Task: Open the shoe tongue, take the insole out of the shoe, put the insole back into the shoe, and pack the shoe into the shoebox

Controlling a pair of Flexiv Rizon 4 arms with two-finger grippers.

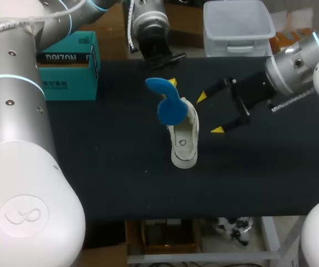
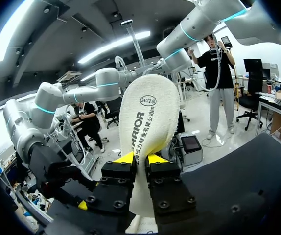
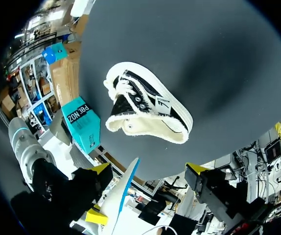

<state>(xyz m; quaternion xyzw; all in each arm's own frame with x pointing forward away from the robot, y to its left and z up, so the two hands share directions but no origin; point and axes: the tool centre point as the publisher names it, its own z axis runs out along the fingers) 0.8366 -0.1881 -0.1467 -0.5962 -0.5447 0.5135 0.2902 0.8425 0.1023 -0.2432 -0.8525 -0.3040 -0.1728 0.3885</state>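
In the head view, the left claw (image 1: 170, 83) holds the blue insole (image 1: 168, 103) above the white shoe (image 1: 184, 139) on the dark surface (image 1: 120, 183). The right claw (image 1: 210, 114) gapes wide beside it. In the left wrist view, yellow tips pinch the insole; in the right wrist view, the shoe rests apart from the teal shoebox (image 3: 84, 122).

Table with dark cloth top (image 1: 120, 183)
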